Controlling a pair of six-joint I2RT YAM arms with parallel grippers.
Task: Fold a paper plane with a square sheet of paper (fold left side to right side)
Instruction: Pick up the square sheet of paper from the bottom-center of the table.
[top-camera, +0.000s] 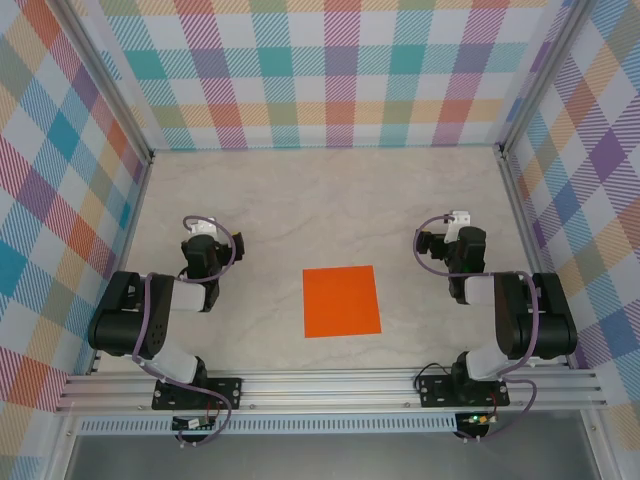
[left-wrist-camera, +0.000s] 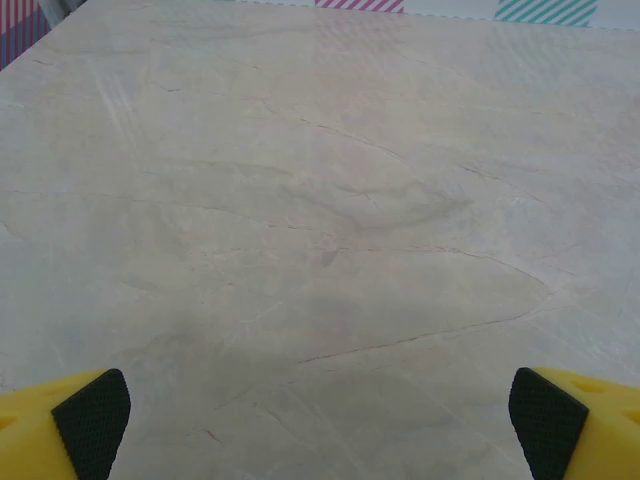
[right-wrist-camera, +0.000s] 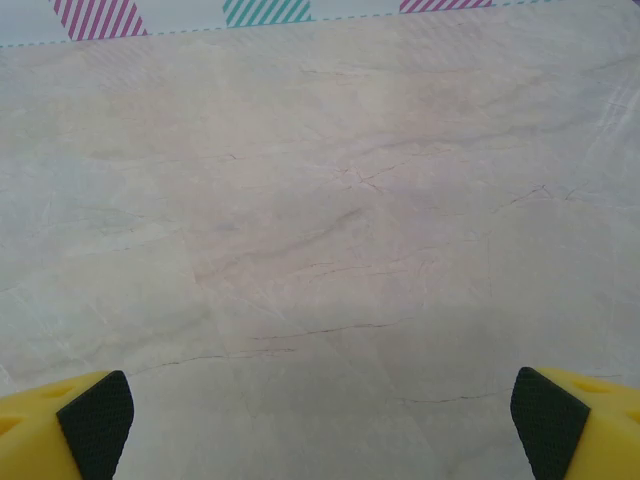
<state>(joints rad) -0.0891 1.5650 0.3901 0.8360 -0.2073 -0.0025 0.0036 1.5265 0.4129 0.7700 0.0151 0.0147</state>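
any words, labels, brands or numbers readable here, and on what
None can be read.
The square sheet of paper is plain orange, unmarked.
The table and checked walls show pattern only.
Any print on the left arm or right arm is too small to tell.

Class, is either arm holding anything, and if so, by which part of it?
Nothing is held. The left gripper and right gripper both stand open above the table, and the square sheet of paper lies flat between them, untouched.
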